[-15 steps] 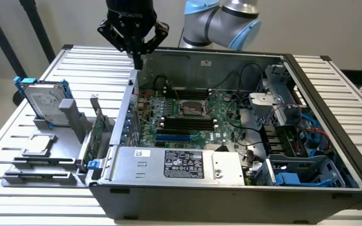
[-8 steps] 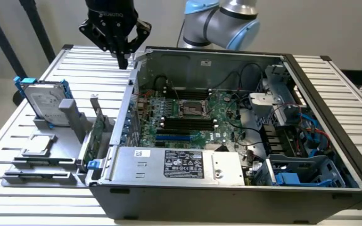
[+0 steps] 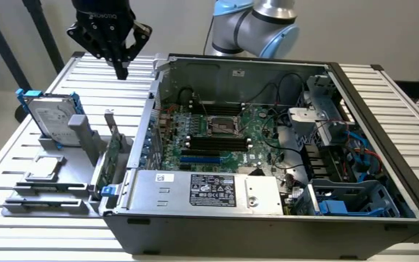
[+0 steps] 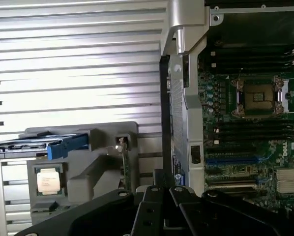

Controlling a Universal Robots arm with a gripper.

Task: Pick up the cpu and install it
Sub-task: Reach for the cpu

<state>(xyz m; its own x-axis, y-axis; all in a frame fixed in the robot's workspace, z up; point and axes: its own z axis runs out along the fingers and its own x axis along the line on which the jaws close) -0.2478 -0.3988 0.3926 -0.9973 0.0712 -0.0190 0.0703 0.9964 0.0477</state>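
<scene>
The cpu (image 3: 43, 168) (image 4: 48, 179), a small square chip with a dull silver top, lies flat in a recess of the grey holder (image 3: 49, 188) at the exterior view's left. My black gripper (image 3: 122, 70) (image 4: 161, 196) hangs high over the slatted table, behind the holder and outside the case's left wall. Its fingers meet at the tips, shut, with nothing between them. Inside the open computer case (image 3: 151, 98), the motherboard's empty cpu socket (image 3: 222, 126) (image 4: 257, 97) shows with its metal frame around it.
A silver hard drive with blue brackets (image 3: 49, 117) (image 4: 34, 147) stands upright in the holder behind the cpu. A green card (image 3: 111, 155) stands beside the case wall. The grey labelled power supply box (image 3: 209, 191) and cables fill the case's front and right.
</scene>
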